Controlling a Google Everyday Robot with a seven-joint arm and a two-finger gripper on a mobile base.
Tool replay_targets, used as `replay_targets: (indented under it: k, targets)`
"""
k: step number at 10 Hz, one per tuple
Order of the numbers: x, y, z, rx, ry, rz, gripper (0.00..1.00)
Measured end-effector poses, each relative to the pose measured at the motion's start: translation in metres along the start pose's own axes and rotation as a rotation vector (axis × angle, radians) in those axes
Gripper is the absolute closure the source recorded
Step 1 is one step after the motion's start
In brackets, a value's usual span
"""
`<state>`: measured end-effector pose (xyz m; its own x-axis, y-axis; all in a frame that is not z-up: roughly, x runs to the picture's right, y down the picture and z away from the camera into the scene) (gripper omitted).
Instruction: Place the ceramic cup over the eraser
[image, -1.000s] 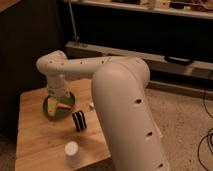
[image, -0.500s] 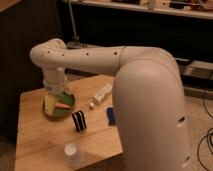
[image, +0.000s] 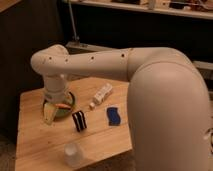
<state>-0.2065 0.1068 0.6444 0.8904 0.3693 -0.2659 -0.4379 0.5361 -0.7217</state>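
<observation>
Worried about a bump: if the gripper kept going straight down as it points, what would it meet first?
Probably the green bowl: the gripper hangs pointing down over its left edge. Depth is unclear, so it might land on the wooden table just beside it.

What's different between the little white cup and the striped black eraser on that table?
The ceramic cup is plain white; the eraser is black with white stripes. The cup is round, the eraser a flat-sided block. The cup stands near the table's front edge, the eraser mid-table, closer to the green bowl. Both stand untouched on the wooden table; the gripper hangs over the bowl.
</observation>
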Motion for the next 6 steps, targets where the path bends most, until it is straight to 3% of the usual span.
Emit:
replay_targets:
  k: [1,6]
  targets:
    - [0.0065,0.0022,0.0091,-0.009,-0.002,0.01,0.2]
    - [0.005,0.0049,0.0101,-0.01,-0.004,0.006,0.2]
